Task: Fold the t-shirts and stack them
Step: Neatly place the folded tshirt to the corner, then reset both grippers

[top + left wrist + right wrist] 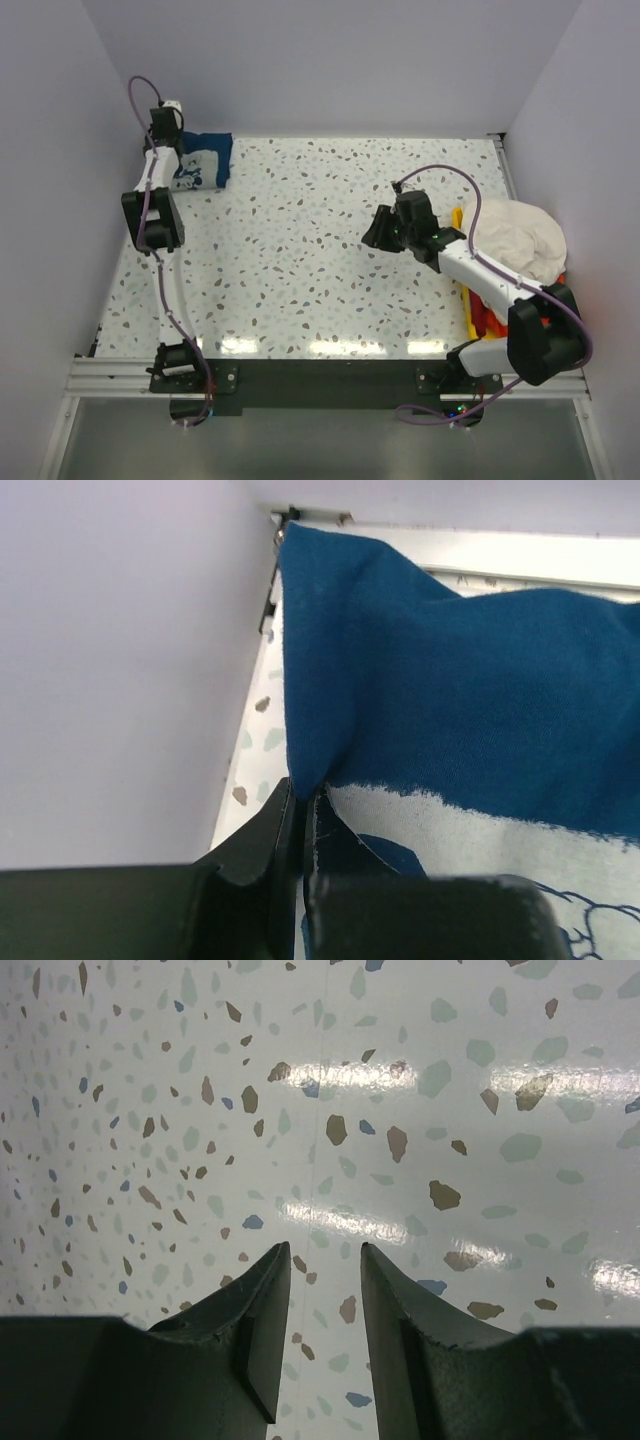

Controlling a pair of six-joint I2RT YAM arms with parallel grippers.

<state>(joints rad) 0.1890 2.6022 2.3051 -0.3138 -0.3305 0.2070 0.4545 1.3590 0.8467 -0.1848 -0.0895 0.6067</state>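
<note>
Currently the left pincer (300, 798) is pressed together on an edge of the navy t-shirt (205, 160), which lies compact at the far left corner of the counter (320, 260). The right pincer (320, 1260) hangs part spread and empty over the counter. A cream-white t-shirt (515, 240) sits heaped at the right. The step looks like setting down the navy one. Next comes letting go and fetching another.

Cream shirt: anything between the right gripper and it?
No loose object. The right gripper, open and empty, hangs over the table left of the yellow bin. The cream shirt is heaped in that bin; only the bin's wall and the arm's own forearm lie between.
</note>
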